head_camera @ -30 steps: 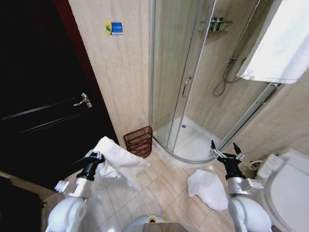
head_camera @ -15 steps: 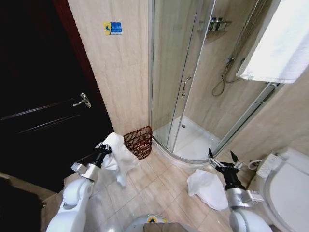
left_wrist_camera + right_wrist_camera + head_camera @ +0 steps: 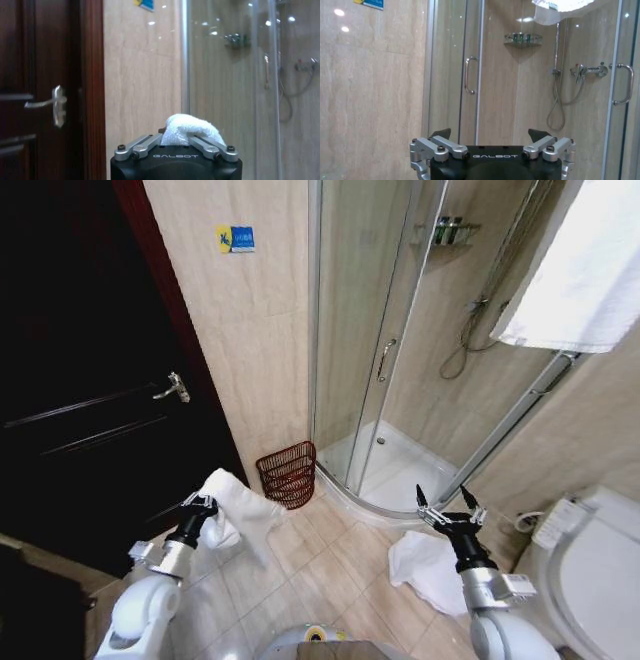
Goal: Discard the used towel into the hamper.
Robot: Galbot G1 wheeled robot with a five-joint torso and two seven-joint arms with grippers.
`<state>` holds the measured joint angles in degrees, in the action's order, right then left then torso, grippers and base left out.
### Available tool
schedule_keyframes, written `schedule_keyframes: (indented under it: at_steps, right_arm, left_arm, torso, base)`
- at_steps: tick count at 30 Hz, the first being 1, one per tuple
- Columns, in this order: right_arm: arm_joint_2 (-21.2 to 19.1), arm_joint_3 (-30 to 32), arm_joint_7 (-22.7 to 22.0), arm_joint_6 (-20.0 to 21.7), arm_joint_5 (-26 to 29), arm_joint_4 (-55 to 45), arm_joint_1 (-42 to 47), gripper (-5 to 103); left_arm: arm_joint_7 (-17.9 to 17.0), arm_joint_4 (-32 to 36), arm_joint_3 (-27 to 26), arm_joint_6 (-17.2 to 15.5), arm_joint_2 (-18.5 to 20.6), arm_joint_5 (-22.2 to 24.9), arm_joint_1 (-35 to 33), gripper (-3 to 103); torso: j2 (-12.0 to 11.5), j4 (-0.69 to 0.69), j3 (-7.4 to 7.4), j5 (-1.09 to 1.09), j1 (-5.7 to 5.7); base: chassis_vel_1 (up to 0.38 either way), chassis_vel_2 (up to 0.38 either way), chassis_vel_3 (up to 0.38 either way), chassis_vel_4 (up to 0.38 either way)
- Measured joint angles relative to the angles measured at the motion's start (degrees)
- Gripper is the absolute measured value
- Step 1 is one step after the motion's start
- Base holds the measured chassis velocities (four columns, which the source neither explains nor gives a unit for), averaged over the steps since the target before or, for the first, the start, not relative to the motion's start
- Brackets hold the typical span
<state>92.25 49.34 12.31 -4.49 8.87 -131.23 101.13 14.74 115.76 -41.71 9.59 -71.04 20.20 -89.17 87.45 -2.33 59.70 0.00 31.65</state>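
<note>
A white used towel (image 3: 243, 502) hangs from my left gripper (image 3: 204, 502), which is shut on it well above the tiled floor, left of and nearer than the hamper (image 3: 288, 473). The hamper is a small dark red wire basket standing against the wall beside the shower. In the left wrist view a bunch of the towel (image 3: 188, 129) sticks up between the shut fingers of the left gripper (image 3: 175, 145). My right gripper (image 3: 444, 514) is open and holds nothing, well above the floor in front of the shower; the right wrist view shows this right gripper (image 3: 490, 134) with its fingers spread.
Another white towel (image 3: 426, 570) lies crumpled on the floor below my right gripper. A dark wooden door (image 3: 90, 400) stands at the left, the glass shower enclosure (image 3: 375, 350) behind the hamper, a toilet (image 3: 600, 570) at the right. A towel (image 3: 585, 275) hangs high at the right.
My left gripper has drawn back a little from the hamper, towel still held. My right gripper has shifted slightly left.
</note>
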Motion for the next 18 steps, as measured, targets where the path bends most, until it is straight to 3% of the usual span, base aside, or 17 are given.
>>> schedule_keyframes:
  at_steps: [18]
  right_arm:
    - [-0.07, 0.27, 1.08, -1.38, -0.18, 3.62, -0.94, 100]
  left_arm:
    - [-0.05, -3.13, 1.42, 0.36, -0.97, 0.69, 1.62, 2]
  torso:
    - [0.00, 0.00, 0.00, 0.00, -0.01]
  base:
    - [0.000, 0.000, 0.000, 0.000]
